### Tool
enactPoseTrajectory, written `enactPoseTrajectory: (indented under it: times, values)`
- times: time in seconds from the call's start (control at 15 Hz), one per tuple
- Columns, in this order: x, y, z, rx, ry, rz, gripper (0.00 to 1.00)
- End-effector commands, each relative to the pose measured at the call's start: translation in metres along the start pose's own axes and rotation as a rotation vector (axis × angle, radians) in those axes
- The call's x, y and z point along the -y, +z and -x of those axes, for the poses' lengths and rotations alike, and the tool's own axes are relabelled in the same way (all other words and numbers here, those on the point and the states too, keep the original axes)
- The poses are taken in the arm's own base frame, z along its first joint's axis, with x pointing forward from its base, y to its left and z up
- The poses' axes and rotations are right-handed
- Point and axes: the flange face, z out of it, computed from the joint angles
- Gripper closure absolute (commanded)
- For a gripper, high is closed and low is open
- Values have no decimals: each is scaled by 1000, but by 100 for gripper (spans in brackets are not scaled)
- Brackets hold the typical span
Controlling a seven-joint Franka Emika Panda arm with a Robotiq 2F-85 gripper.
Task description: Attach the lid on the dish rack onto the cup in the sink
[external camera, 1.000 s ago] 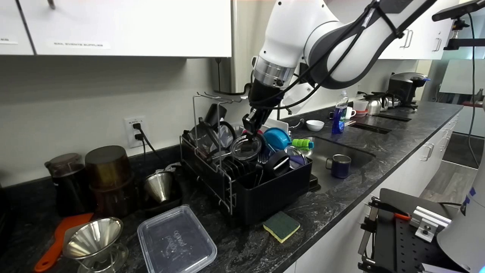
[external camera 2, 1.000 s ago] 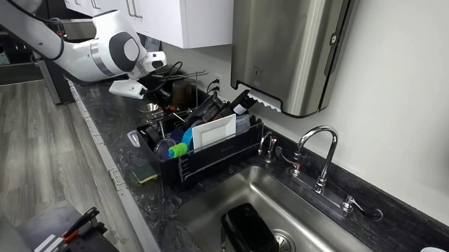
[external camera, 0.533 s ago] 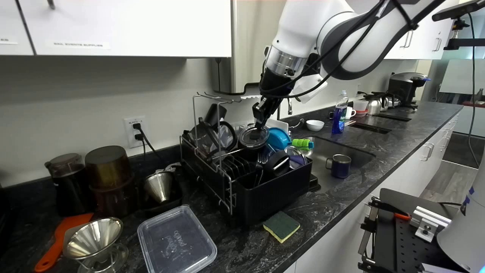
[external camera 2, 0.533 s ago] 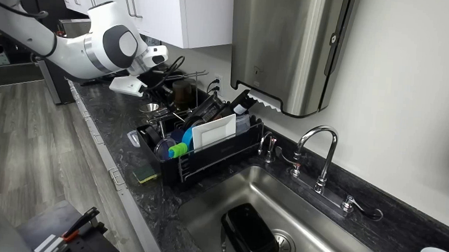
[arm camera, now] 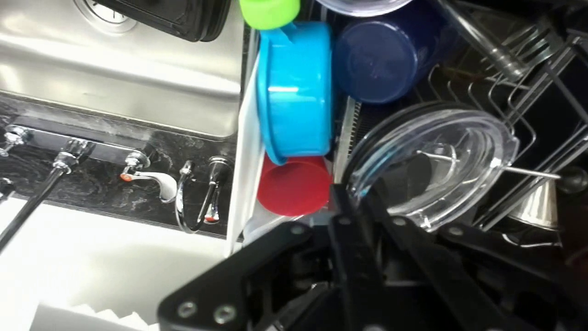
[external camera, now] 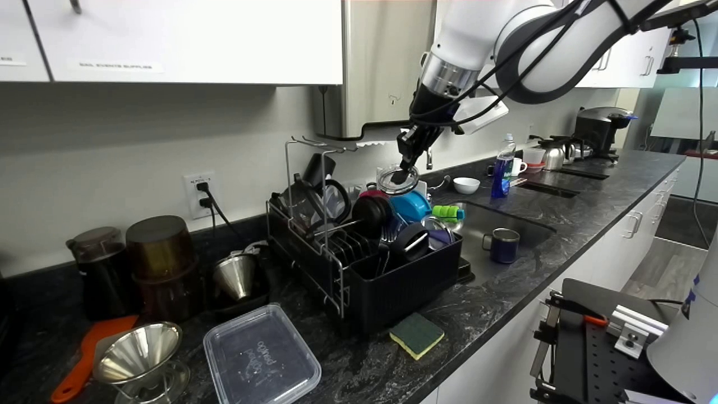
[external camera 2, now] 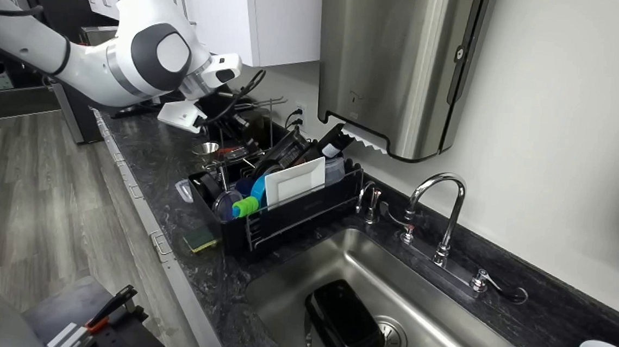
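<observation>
At the near end of the table (external camera: 364,373), in an exterior view, shows a metal cone (external camera: 137,356) and, just beside, a clear plastic container (external camera: 262,359). A little beyond, shows 1 sponge (external camera: 418,335), green over yellow, lying flat near the dish rack (external camera: 406,303). Carries in the black rack a close crowd of ware: among other things a blue bowl (arm camera: 301,92), a red round dish (arm camera: 294,188) and a square white plate (external camera 2: 295,183) standing on edge.

Over this ware, pinches the lid (arm camera: 441,170), clear and round, by 1 side of the rim in the tool (arm camera: 357,195), with the jaws close together on it. Holds it tilted, near the blue bowl; cannot tell of any touch between the 2.

Past the rack, reaches the sink (external camera: 477,227). Has the cup (external camera: 504,246) in there, dark blue with a pale rim, upright, handle side toward the rack, well apart from the lid. In an exterior view, also shows a black container (external camera 2: 345,325) in the basin, hiding part of the drain (external camera 2: 396,340), and behind the basin an arched faucet (external camera 2: 441,255).

Farther along the table, shows a white bowl (external camera: 466,185), then a bottle (external camera: 501,179) of blue liquid. At the far end, shows a dark coffee machine (external camera: 603,132).
</observation>
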Motion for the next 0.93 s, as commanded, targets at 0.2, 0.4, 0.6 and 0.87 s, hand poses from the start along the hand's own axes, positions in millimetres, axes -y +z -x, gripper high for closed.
enactPoseTrajectory:
  times: [0.2,0.4,0.6,0.87]
  values:
    - [-60,-20,8,-11,131,58,98]
    - [-96,-25,10,-4,206,73,98]
    - [-139,-29,16,2,288,85,98]
    - [-203,-28,29,13,405,116,98]
